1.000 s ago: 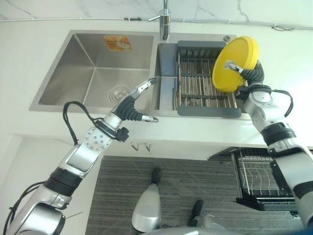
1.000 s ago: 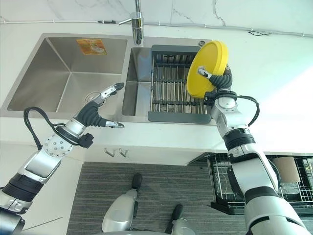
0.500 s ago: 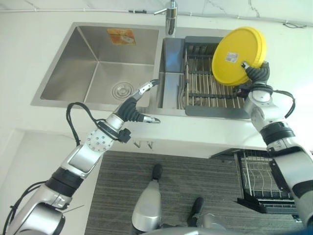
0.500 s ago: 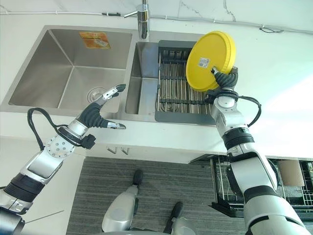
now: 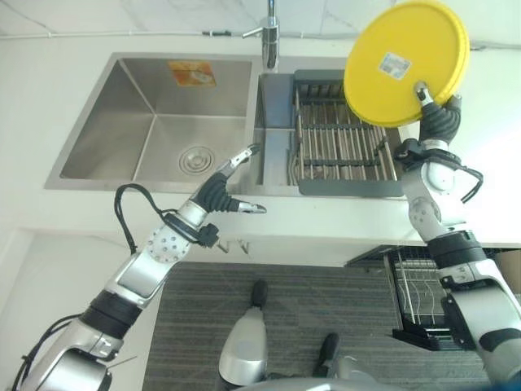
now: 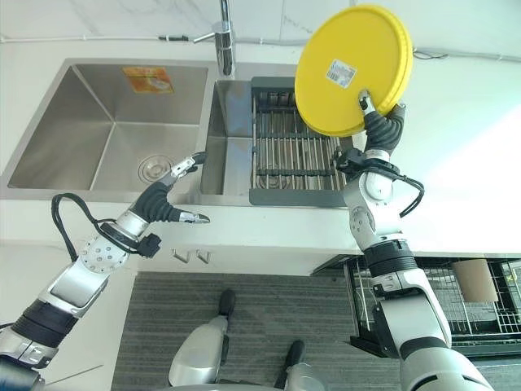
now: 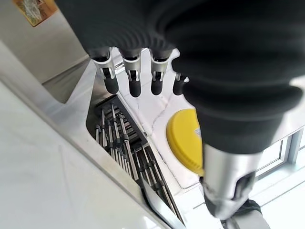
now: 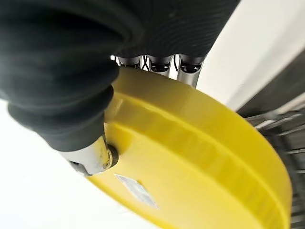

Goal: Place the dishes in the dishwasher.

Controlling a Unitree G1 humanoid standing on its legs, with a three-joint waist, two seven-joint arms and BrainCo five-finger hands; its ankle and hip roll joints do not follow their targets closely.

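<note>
A round yellow plate (image 5: 404, 61) is held up on edge above the right end of the sink, its labelled underside facing me. My right hand (image 5: 440, 122) is shut on its lower rim, thumb on the underside and fingers behind; the right wrist view shows the plate (image 8: 190, 157) pinched this way. My left hand (image 5: 220, 191) hovers open over the counter's front edge near the sink divider, its fingers (image 7: 135, 78) straight and holding nothing. The dishwasher's pulled-out wire rack (image 5: 427, 297) sits low at the right, under the counter.
A dark-framed drying rack (image 5: 338, 142) fills the right sink basin. The left basin (image 5: 122, 122) has a drain (image 5: 195, 156) and a sticker on its back wall. The faucet (image 5: 269, 32) stands behind the divider. White counter surrounds the sink; a grey mat (image 5: 203, 326) covers the floor.
My right hand has lifted the yellow plate higher and turned its underside fully toward me. The left hand has stayed roughly where it was; the view itself shifted a little.
</note>
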